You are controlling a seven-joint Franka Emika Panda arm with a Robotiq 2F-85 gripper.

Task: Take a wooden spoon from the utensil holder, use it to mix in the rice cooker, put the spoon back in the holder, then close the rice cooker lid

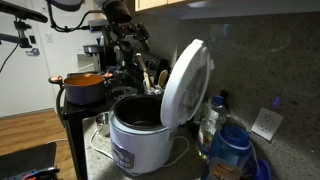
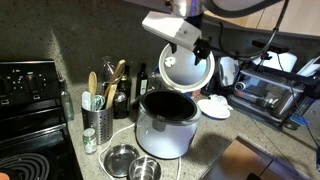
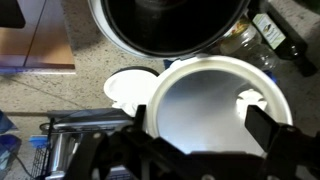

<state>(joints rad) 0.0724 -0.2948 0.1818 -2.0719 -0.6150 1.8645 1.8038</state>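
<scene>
The rice cooker lid (image 2: 188, 68) stands upright at the back of the rice cooker (image 2: 165, 130). The tool (image 3: 190, 140) hangs near the cooker, facing the lid's inner side, its jaws wide apart and empty. The lid looks stiff, light and smooth, and it turns on a hinge. I judge that a push on its top rim serves better than a grip.

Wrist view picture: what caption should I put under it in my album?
Open gripper facing the raised rice cooker lid, with the rice cooker and its dark pot beyond.
</scene>
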